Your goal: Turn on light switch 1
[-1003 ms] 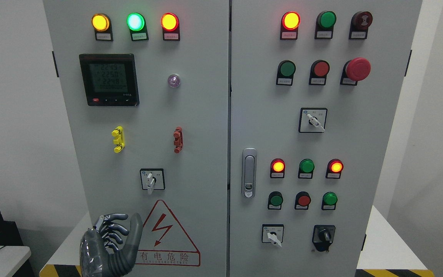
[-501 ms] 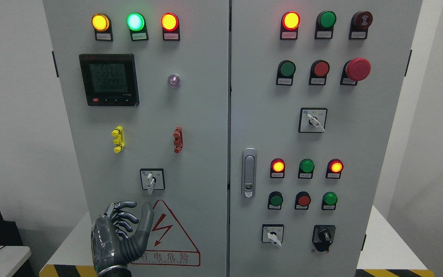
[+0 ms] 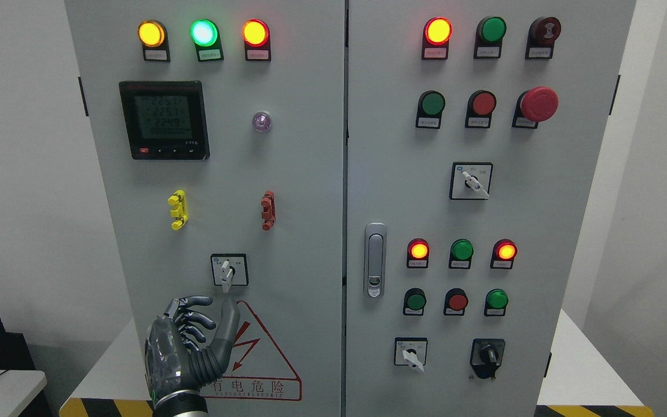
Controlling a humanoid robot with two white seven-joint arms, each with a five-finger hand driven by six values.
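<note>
The left robot hand (image 3: 191,341) is raised in front of the grey cabinet (image 3: 299,174), just below the rotary light switch (image 3: 228,270) on the left door; its fingers are loosely curled and apart, holding nothing, thumb upright over the warning triangle (image 3: 252,353); the switch lever seems to point straight down, thumb tip apparently just short of it.

grey cabinet (image 3: 299,174), red warning triangle (image 3: 264,353)
</note>
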